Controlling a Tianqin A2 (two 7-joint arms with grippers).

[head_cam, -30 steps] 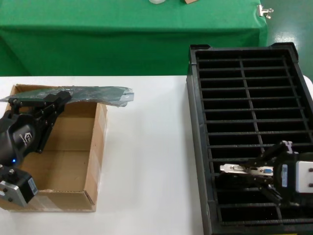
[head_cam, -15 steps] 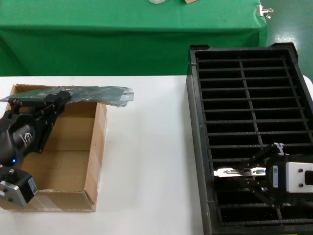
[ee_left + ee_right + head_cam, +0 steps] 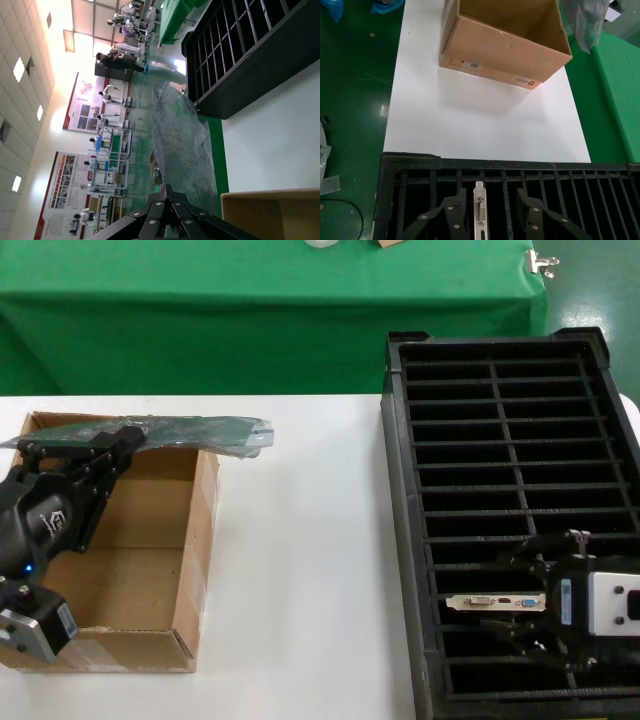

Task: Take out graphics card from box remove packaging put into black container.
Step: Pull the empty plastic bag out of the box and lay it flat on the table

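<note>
The graphics card [image 3: 497, 601] stands in a near slot of the black container [image 3: 404, 540], the right gripper [image 3: 528, 608] fingers wide around it, while the left gripper [image 3: 92, 462] pinches the packaging [image 3: 200, 430] over the box [image 3: 195, 540].

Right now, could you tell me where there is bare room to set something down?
The white table is bare between the box and the black container. It is crowded at the box's far rim, where the left gripper holds the packaging, and around the right gripper by the graphics card.
</note>
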